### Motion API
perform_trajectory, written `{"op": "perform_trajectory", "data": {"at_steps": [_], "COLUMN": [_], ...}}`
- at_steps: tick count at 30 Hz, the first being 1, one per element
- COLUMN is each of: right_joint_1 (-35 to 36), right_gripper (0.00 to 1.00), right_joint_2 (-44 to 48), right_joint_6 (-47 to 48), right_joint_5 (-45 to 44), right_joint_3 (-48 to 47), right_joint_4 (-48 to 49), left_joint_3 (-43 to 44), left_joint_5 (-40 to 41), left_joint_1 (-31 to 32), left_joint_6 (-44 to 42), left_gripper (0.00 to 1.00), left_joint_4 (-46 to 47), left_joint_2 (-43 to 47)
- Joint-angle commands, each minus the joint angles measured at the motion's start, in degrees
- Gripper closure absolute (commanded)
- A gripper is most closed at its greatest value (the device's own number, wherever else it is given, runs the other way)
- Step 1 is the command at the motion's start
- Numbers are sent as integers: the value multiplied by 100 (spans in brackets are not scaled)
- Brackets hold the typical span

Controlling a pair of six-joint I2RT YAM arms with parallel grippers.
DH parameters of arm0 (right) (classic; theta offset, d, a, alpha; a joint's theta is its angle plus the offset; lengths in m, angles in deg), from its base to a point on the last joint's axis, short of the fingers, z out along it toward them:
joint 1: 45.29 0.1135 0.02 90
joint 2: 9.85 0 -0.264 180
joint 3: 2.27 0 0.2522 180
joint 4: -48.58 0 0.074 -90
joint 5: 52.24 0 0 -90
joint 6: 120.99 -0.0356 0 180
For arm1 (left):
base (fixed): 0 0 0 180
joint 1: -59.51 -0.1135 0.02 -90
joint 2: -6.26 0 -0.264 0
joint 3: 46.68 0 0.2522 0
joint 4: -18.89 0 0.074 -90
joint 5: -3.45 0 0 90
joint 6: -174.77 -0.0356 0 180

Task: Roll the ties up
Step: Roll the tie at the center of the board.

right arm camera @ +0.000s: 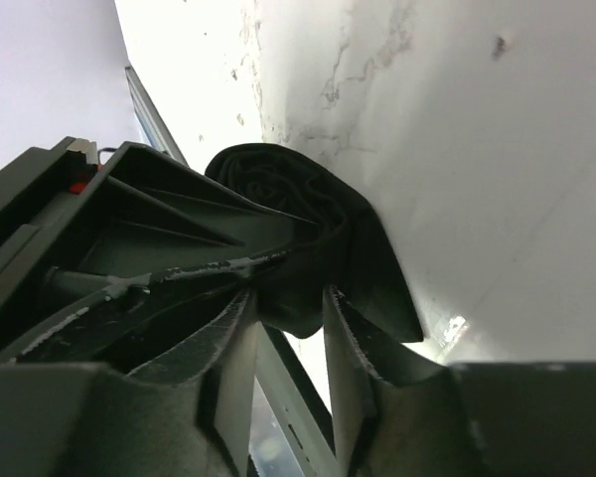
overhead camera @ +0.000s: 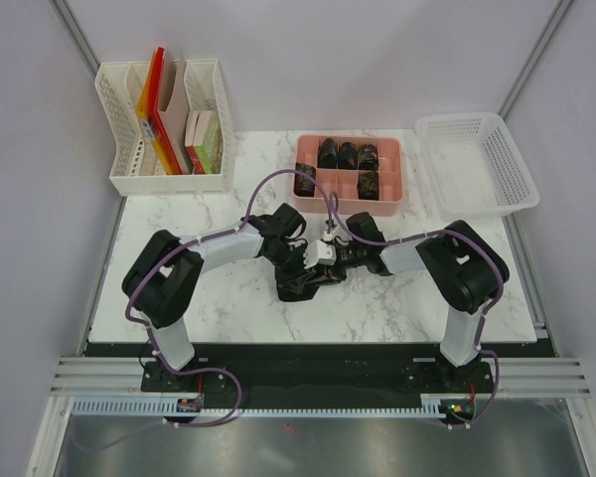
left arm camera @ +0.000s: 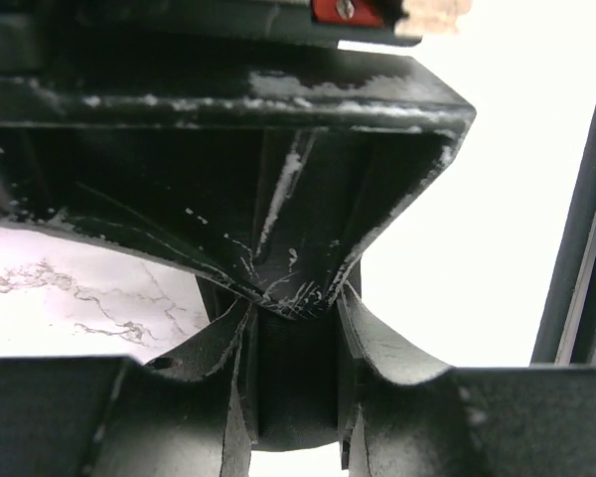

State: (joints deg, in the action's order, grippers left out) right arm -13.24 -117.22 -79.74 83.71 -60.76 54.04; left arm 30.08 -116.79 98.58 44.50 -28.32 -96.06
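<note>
While R end effector [right arm camera: 290,298] pinches, tie [right arm camera: 298,199] (dark fabric) half-coiled.

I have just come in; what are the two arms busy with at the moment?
They are rolling one dark tie on the marble table. The right gripper is closing on its partly wound coil; the left gripper seems to pinch the same fabric beside it. Several finished rolls sit in the pink tray behind.
</note>
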Motion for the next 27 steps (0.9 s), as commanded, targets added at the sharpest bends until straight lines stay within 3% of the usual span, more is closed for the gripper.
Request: {"op": "perform_trajectory", "data": {"at_steps": [1, 3, 6, 8, 27], "right_joint_1": [73, 82, 82, 73, 3], "right_gripper": [70, 76, 94, 100, 100], "right_joint_2": [-178, -223, -275, -284, -776], "right_joint_6": [550, 551, 604, 726, 1289], "right_joint_5": [-341, -306, -306, -341, -1053], "right_joint_3": [-229, -247, -238, -247, -528], "right_joint_4": [-551, -551, -612, -717, -1808], "left_joint_3": [-218, -192, -157, -104, 423], "left_joint_5": [783, 791, 818, 835, 343], "left_joint_1": [-40, -40, -40, -40, 66], "left_joint_6": [-367, -350, -332, -297, 133], "left_gripper": [70, 69, 67, 67, 50], "left_joint_4": [111, 111, 111, 93, -179], "left_joint_2": [-350, -341, -350, -280, 46]}}
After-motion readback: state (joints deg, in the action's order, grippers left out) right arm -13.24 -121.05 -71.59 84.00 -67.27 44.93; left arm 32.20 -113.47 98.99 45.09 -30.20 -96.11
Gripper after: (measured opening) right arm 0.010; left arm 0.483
